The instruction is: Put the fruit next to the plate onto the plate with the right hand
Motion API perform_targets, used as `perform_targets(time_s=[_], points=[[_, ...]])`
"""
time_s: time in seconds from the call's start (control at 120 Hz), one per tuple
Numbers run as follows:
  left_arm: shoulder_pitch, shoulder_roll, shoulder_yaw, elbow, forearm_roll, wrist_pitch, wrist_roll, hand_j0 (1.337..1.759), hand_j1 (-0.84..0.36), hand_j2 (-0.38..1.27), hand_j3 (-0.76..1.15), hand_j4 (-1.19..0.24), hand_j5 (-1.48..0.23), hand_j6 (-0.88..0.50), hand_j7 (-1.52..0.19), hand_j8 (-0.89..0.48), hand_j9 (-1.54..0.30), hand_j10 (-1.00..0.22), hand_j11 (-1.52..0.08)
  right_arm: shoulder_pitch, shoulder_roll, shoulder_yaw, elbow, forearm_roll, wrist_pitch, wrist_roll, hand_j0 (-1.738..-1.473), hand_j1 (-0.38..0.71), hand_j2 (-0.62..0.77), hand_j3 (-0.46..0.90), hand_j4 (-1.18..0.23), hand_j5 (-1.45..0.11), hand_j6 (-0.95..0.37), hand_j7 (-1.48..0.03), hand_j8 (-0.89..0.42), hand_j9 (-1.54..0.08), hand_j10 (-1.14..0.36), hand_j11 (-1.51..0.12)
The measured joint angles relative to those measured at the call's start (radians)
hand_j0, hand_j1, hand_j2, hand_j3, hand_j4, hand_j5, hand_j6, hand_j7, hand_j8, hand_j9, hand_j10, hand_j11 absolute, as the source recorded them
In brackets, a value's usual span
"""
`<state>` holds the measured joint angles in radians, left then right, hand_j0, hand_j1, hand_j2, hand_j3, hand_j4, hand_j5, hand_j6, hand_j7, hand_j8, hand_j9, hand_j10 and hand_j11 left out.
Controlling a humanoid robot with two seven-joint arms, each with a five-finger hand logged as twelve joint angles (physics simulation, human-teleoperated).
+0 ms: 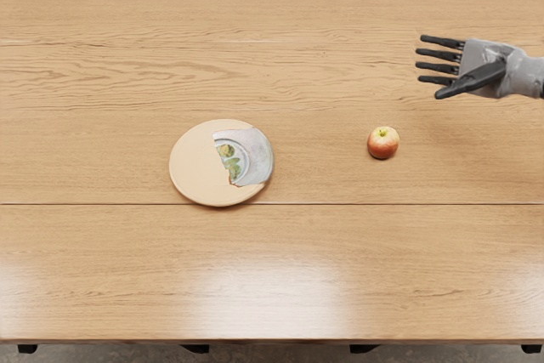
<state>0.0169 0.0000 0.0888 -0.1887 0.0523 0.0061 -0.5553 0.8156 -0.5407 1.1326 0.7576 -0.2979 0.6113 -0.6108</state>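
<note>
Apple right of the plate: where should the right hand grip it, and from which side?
Probably around its widest middle, clasped from opposite sides, coming from above and the right. The apple is round and sits stem up, with bare table all around. The open right hand hovers farther back to its right, on the side away from the plate.

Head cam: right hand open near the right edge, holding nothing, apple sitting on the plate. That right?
One thing is wrong. The apple is not on the plate; it lies on the table, apart from the plate and to its right in the picture, as the head view shows. The rest holds: the right hand is open near the right edge, holding nothing.
</note>
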Motion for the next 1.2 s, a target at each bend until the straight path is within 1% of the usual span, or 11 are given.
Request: perform_targets(time_s=[0.192, 0.292, 0.408, 0.492, 0.542, 0.658, 0.767, 0.867, 0.95, 1.075, 1.2], points=[[0.0, 0.0, 0.0, 0.0, 0.0, 0.0, 0.0, 1.658, 0.34, 0.0, 0.0, -0.01, -0.01, -0.01, -0.01, -0.01, -0.01, -0.01, -0.01, 0.008, -0.019, -0.028, -0.003, -0.011, 0.0, 0.0, -1.658, -0.35, 0.0, 0.0, 0.0, 0.0, 0.0, 0.0, 0.0, 0.0, 0.0, 0.0], [0.0, 0.0, 0.0, 0.0, 0.0, 0.0, 0.0, 1.658, 0.34, 0.0, 0.0, -0.01, -0.01, -0.01, -0.01, -0.01, -0.01, -0.01, -0.01, 0.092, -0.068, -0.128, -0.003, -0.012, 0.0, 0.0, -1.658, -0.35, 0.0, 0.0, 0.0, 0.0, 0.0, 0.0, 0.0, 0.0, 0.0, 0.0], [0.0, 0.0, 0.0, 0.0, 0.0, 0.0, 0.0, 1.658, 0.34, 0.0, 0.0, -0.01, -0.01, -0.01, -0.01, -0.01, -0.01, -0.01, -0.01, 0.229, -0.128, -0.345, 0.001, -0.013, 0.0, 0.0, -1.658, -0.35, 0.0, 0.0, 0.0, 0.0, 0.0, 0.0, 0.0, 0.0, 0.0, 0.0], [0.0, 0.0, 0.0, 0.0, 0.0, 0.0, 0.0, 1.658, 0.34, 0.0, 0.0, -0.01, -0.01, -0.01, -0.01, -0.01, -0.01, -0.01, -0.01, 0.283, -0.145, -0.43, 0.016, -0.016, 0.0, 0.0, -1.658, -0.35, 0.0, 0.0, 0.0, 0.0, 0.0, 0.0, 0.0, 0.0, 0.0, 0.0], [0.0, 0.0, 0.0, 0.0, 0.0, 0.0, 0.0, 1.658, 0.34, 0.0, 0.0, -0.01, -0.01, -0.01, -0.01, -0.01, -0.01, -0.01, -0.01, 0.301, -0.155, -0.456, 0.075, -0.056, 0.0, 0.0, -1.658, -0.35, 0.0, 0.0, 0.0, 0.0, 0.0, 0.0, 0.0, 0.0, 0.0, 0.0], [0.0, 0.0, 0.0, 0.0, 0.0, 0.0, 0.0, 1.658, 0.34, 0.0, 0.0, -0.01, -0.01, -0.01, -0.01, -0.01, -0.01, -0.01, -0.01, 0.316, -0.214, -0.483, 0.293, -0.16, 0.0, 0.0, -1.658, -0.35, 0.0, 0.0, 0.0, 0.0, 0.0, 0.0, 0.0, 0.0, 0.0, 0.0], [0.0, 0.0, 0.0, 0.0, 0.0, 0.0, 0.0, 1.658, 0.34, 0.0, 0.0, -0.01, -0.01, -0.01, -0.01, -0.01, -0.01, -0.01, -0.01, 0.288, -0.262, -0.493, 0.476, -0.263, 0.0, 0.0, -1.658, -0.35, 0.0, 0.0, 0.0, 0.0, 0.0, 0.0, 0.0, 0.0, 0.0, 0.0], [0.0, 0.0, 0.0, 0.0, 0.0, 0.0, 0.0, 1.658, 0.34, 0.0, 0.0, -0.01, -0.01, -0.01, -0.01, -0.01, -0.01, -0.01, -0.01, 0.266, -0.292, -0.497, 0.601, -0.325, -0.048, 0.0, -1.658, -0.35, 0.0, 0.0, 0.0, 0.0, 0.0, 0.0, 0.0, 0.0, 0.0, 0.0], [0.0, 0.0, 0.0, 0.0, 0.0, 0.0, 0.0, 1.658, 0.34, 0.0, 0.0, -0.01, -0.01, -0.01, -0.01, -0.01, -0.01, -0.01, -0.01, 0.257, -0.302, -0.501, 0.662, -0.384, -0.126, 0.0, -1.658, -0.35, 0.0, 0.0, 0.0, 0.0, 0.0, 0.0, 0.0, 0.0, 0.0, 0.0], [0.0, 0.0, 0.0, 0.0, 0.0, 0.0, 0.0, 1.658, 0.34, 0.0, 0.0, -0.01, -0.01, -0.01, -0.01, -0.01, -0.01, -0.01, -0.01, 0.255, -0.295, -0.553, 0.704, -0.459, -0.28, 0.0, -1.658, -0.35, 0.0, 0.0, 0.0, 0.0, 0.0, 0.0, 0.0, 0.0, 0.0, 0.0], [0.0, 0.0, 0.0, 0.0, 0.0, 0.0, 0.0, 1.658, 0.34, 0.0, 0.0, -0.01, -0.01, -0.01, -0.01, -0.01, -0.01, -0.01, -0.01, 0.258, -0.224, -0.661, 0.725, -0.581, -0.463, 0.0, -1.658, -0.35, 0.0, 0.0, 0.0, 0.0, 0.0, 0.0, 0.0, 0.0, 0.0, 0.0]])
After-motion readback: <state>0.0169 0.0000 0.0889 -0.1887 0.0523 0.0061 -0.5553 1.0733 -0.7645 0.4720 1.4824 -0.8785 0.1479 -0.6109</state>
